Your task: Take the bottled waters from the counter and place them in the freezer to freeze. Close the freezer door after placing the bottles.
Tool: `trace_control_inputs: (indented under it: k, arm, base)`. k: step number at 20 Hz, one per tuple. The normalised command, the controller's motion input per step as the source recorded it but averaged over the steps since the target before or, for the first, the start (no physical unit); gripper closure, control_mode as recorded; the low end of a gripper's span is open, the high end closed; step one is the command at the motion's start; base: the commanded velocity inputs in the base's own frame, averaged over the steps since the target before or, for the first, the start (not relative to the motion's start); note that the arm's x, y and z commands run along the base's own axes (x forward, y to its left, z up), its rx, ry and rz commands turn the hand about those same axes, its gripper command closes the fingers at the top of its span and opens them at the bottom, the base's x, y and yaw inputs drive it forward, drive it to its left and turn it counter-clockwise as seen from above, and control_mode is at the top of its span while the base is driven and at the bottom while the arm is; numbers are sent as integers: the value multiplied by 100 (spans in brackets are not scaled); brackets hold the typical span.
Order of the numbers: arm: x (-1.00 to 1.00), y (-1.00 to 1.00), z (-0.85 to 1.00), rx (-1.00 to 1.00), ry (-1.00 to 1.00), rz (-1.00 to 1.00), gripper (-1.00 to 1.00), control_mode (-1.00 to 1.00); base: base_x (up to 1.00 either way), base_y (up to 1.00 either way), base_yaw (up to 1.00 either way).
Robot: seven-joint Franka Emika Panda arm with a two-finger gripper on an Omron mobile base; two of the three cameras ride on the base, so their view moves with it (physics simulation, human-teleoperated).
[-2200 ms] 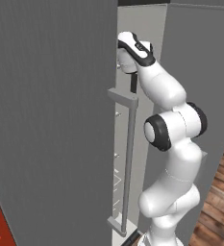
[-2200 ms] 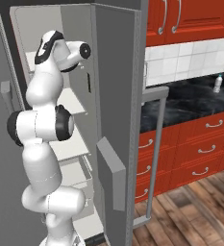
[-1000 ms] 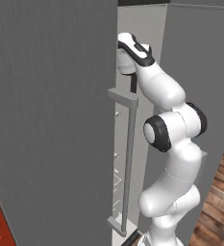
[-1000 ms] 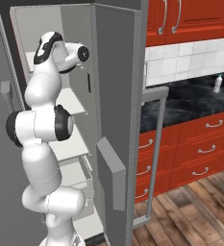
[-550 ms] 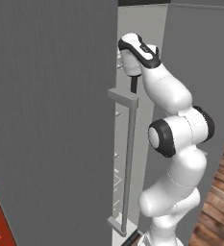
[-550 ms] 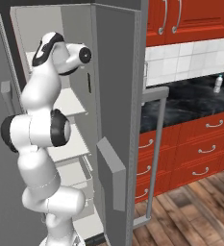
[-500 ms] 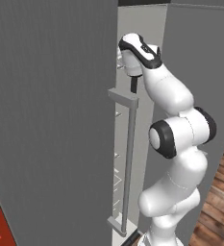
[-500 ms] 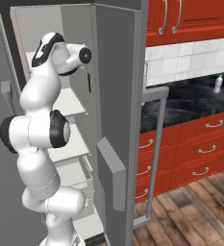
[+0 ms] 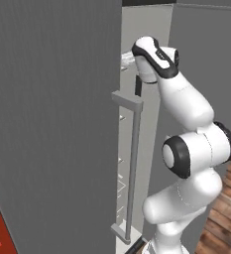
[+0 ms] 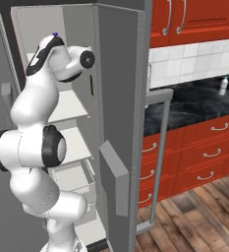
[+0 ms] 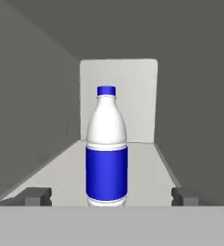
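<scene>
Arm bent up from base, elbow low, wrist reaching into upper freezer (image 10: 47, 29) compartment. Gripper (image 11: 111, 197) level, jaws spread wide, holding nothing. White bottle (image 11: 106, 149) upright on shelf (image 11: 142, 168) ahead of fingertips, untouched. Clear bottle (image 10: 223, 86) on worktop (image 10: 185, 106), well apart.

Kitchen setting: red upper cabinets (image 10: 185, 19), white tiled backsplash (image 10: 194, 64), red drawers with silver handles (image 10: 204, 157), and wood-plank floor (image 10: 194, 216).

You see a white freezer shelf (image 11: 147, 163), white bottle (image 11: 106, 149) upright on it, clear bottle (image 10: 223, 86) on the black desk (image 10: 189, 106)
</scene>
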Motion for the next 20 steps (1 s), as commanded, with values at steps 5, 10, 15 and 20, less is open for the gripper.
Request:
trace_control_inputs:
  k: [5, 10, 15, 20]
  arm:
    - [-62, -64, 5, -8, 15, -12, -100, -100]
    - [-97, -66, 1, -13, 13, -13, -100, -100]
    - [-100, -49, 19, -19, 0, -10, -100, -100]
    - [-100, -26, 20, -15, 4, -12, -100, -100]
  base:
    - [0, 0, 0]
    - [0, 0, 0]
    - [0, 0, 0]
    - [0, 0, 0]
